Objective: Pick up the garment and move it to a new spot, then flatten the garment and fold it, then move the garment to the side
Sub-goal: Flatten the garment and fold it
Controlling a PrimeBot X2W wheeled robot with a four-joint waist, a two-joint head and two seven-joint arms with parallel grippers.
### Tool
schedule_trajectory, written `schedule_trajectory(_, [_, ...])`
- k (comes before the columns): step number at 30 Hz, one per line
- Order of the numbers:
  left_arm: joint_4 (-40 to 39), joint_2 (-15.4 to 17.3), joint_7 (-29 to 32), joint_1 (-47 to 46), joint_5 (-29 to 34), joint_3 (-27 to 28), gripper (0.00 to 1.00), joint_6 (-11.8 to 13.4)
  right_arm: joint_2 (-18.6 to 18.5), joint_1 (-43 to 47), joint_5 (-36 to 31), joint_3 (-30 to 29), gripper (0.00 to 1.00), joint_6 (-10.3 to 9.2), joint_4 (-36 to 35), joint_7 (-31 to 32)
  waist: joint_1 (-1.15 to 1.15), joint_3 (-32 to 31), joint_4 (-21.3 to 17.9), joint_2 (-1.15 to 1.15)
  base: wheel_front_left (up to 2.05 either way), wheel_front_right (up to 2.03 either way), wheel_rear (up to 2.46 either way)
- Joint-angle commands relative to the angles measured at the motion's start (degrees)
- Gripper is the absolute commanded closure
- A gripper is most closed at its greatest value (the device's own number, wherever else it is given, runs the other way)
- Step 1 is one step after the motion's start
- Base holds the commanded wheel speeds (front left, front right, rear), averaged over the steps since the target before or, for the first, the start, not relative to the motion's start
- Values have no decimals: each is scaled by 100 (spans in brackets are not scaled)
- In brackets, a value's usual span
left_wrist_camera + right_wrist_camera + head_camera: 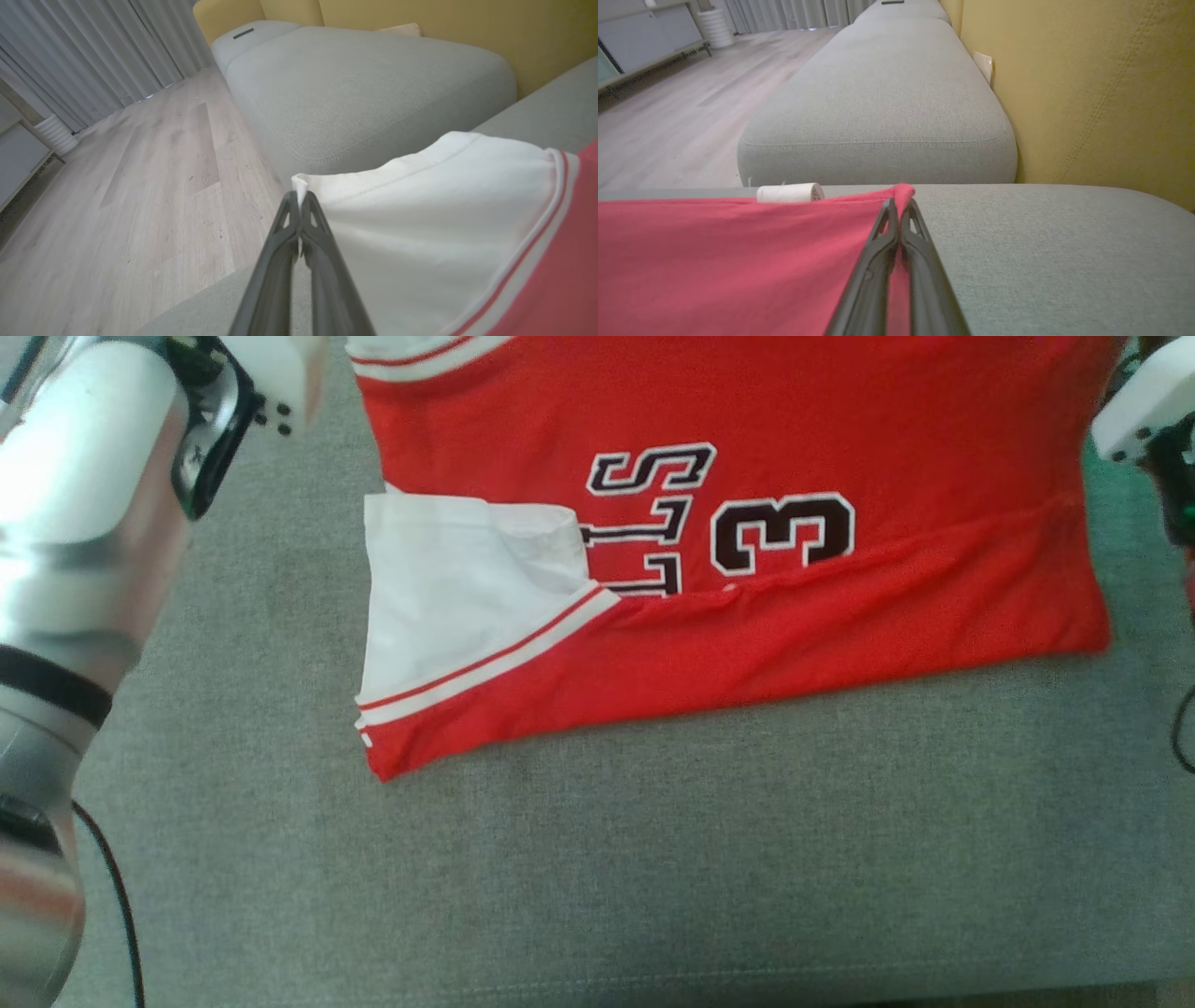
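Step in hand: the fold, by my reading. The red-and-white knit jersey with black lettering point(747, 616) lies spread flat, its near band turned up over the lower lettering, and both pincers grip corners.
Garment's place: on the grey woven sofa cushion point(653, 877), running from the middle of the head view up to 12 o'clock, with the white sleeve panel at 9 o'clock of the numeral.
Left gripper point(300, 199): clenched, a white fabric corner nipped between its dark fingers.
Right gripper point(900, 201): clenched likewise, gripping a red corner that peaks just above its tips.
Arms in the head view: silver left forearm point(84, 523) at 10 o'clock, white right wrist housing point(1134, 411) at 2 o'clock.
Next move calls for: raising both corners together and evenly, then carrying them toward 6 o'clock so the cloth doubles over without skewing. An uneven pull would likely wrinkle it.
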Motion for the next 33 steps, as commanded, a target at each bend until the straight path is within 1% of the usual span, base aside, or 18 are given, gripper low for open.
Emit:
schedule_trajectory(1, [25, 184, -120, -414, 31, 280, 100, 83, 53, -138, 91, -20, 100, 37, -79, -187, 0, -13, -4, 0, 0, 0, 0])
schedule_trajectory(4, [169, 111, -248, -402, 31, 277, 100, 40, 97, -120, 224, 14, 100, 37, 25, -364, 0, -63, 2, 0, 0, 0, 0])
schedule_trajectory(8, [196, 90, -333, -235, 31, 205, 100, -127, 68, 113, 519, 181, 100, 37, 19, -383, 0, -208, 41, 0, 0, 0, 0])
schedule_trajectory(12, [-6, 259, -383, 60, 84, 105, 100, -223, -88, 572, 1069, 570, 100, 37, -372, -130, 0, -419, 124, 0, 0, 0, 0])
schedule_trajectory(14, [-243, 390, -396, 273, 97, 58, 100, -239, -299, 852, 1362, 752, 100, 37, -598, 63, 0, -535, 183, 0, 0, 0, 0])
schedule_trajectory(17, [-716, 636, -215, 707, 73, -129, 100, -376, -618, 1303, 1740, 1005, 100, 37, -926, 329, 0, -718, 283, 0, 0, 0, 0])
schedule_trajectory(19, [-1135, 874, 88, 999, 42, -317, 100, -497, -846, 1574, 1960, 1110, 100, 37, -1157, 425, 0, -820, 350, 0, 0, 0, 0])
schedule_trajectory(21, [-1604, 1144, 340, 1247, -17, -412, 100, -527, -1071, 1812, 2117, 1190, 100, 37, -1345, 509, 0, -900, 407, 0, 0, 0, 0])
schedule_trajectory(25, [-2534, 1688, 800, 1722, -189, -482, 100, -408, -1445, 2197, 2390, 1306, 100, 37, -1688, 705, 0, -1008, 463, 0, 0, 0, 0])
schedule_trajectory(29, [-3365, 2151, 1235, 2169, -431, -551, 100, -307, -1755, 2464, 2575, 1416, 100, 37, -1980, 927, 0, -1121, 468, 0, 0, 0, 0])
schedule_trajectory(31, [-3724, 2328, 1455, 2372, -571, -611, 100, -294, -1887, 2562, 2654, 1447, 100, 37, -2079, 1066, 0, -1170, 460, 0, 0, 0, 0])
schedule_trajectory(32, [-3724, 2328, 1455, 2372, -571, -611, 100, -294, -1887, 2562, 2654, 1447, 100, 37, -2079, 1066, 0, -1170, 460, 0, 0, 0, 0])
schedule_trajectory(33, [-3882, 2410, 1554, 2450, -611, -647, 100, -285, -1946, 2605, 2688, 1459, 100, 37, -2110, 1152, 0, -1189, 450, 0, 0, 0, 0])
